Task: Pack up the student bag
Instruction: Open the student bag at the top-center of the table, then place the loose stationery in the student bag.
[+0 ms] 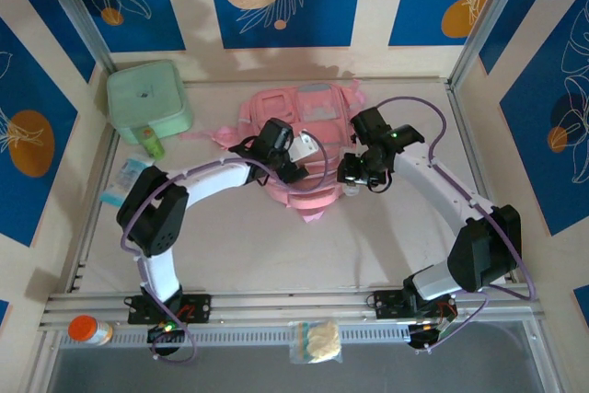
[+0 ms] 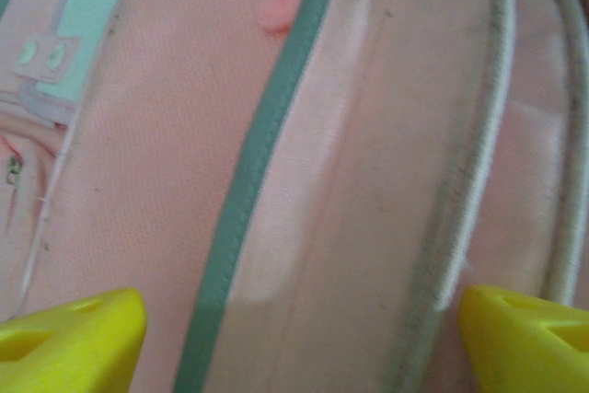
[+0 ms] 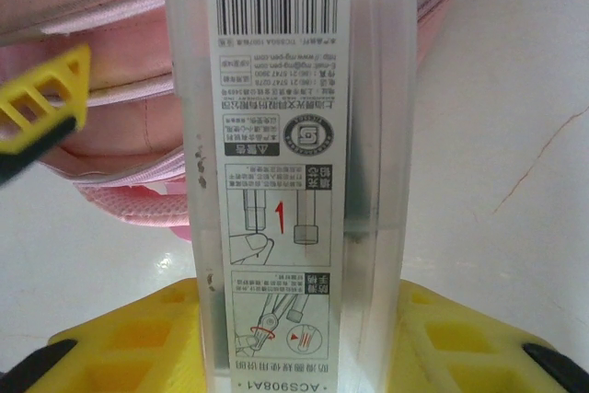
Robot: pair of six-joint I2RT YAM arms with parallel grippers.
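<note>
Near edge of desk (image 1: 276,255): an orange-capped bottle (image 1: 87,329) is noted at the left and a small clear pouch (image 1: 316,340) at the middle.

Further in, the right hand (image 3: 294,338) is clenched on a clear box (image 3: 285,135) with a barcode label, pointed end-on toward the pink bag (image 1: 294,112). The left hand (image 2: 299,338) is released, fingers spread wide over bag fabric, nothing grasped.

The bag lies mid-desk toward the far edge. A mint case (image 1: 147,98) is seen at the far left corner.

Judged: the box is best kept in line with the pocket mouth, with the fabric steadied by the left hand.

The pocket mouth is covered by both arms. Whether any zip is open cannot be told. The box contents are not made out.
</note>
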